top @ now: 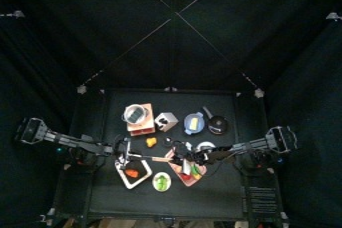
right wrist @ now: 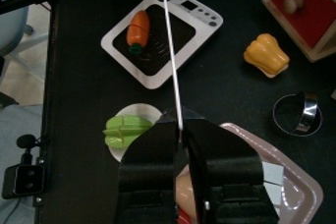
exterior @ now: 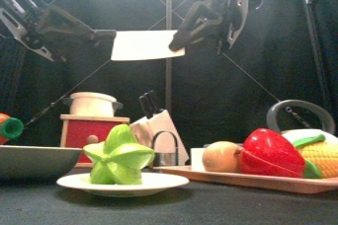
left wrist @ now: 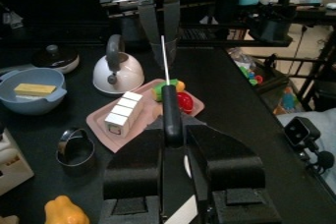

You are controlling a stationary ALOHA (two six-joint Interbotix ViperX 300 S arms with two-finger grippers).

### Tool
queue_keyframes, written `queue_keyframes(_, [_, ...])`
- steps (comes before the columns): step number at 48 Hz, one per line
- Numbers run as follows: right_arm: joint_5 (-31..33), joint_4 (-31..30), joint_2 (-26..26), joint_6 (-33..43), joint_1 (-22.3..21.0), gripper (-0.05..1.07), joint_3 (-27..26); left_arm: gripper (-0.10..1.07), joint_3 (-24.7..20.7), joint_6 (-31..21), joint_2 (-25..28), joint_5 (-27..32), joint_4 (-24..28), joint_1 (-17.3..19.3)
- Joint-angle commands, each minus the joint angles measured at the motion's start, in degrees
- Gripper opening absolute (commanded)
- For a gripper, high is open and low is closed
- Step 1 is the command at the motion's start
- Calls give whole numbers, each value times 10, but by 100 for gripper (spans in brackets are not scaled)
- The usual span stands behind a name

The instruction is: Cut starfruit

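Note:
The starfruit [exterior: 119,155] is green and ridged. It stands on a small white plate [exterior: 126,185] near the table's front; in the right wrist view the starfruit [right wrist: 132,132] lies just beside the jaws. High above the table a white-bladed knife [exterior: 145,44] hangs level between both arms. My left gripper [left wrist: 168,140] is shut on its black handle [left wrist: 168,115]. My right gripper [right wrist: 178,130] is shut on the far end of the blade [right wrist: 170,66]. The knife is well above the fruit and touches nothing else.
To the right of the plate lies a pink board [exterior: 264,181] with a red pepper [exterior: 271,153] and corn. A white toy hob with a carrot [right wrist: 140,28], a yellow piece [right wrist: 265,54], a red-and-white box [exterior: 90,120], a knife block [exterior: 158,130], a kettle [left wrist: 116,69] and a blue bowl [left wrist: 33,85] stand around.

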Motion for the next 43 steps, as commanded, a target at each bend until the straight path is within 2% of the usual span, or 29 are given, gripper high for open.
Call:
queue_keyframes(1, [-3,0,-7,1,-2,30,-6,47,-8,2,-1,2,2,-3])
queue_keyframes(11, [9,-1,2,-3,7,30,3,47,-6,1,-1,25,10,-10])
queue_keyframes(19, [14,-18,23,-1,40,30,-4,46,-6,5,1,36,10,-24])
queue_keyframes(27, [58,-21,40,4,70,30,-22,41,-23,26,18,46,1,-54])
queue_keyframes(37, [126,-11,75,5,111,30,-57,38,-59,67,64,79,-76,-104])
queue_keyframes(43, [131,-4,93,5,127,30,-67,38,-76,112,101,79,-127,-136])
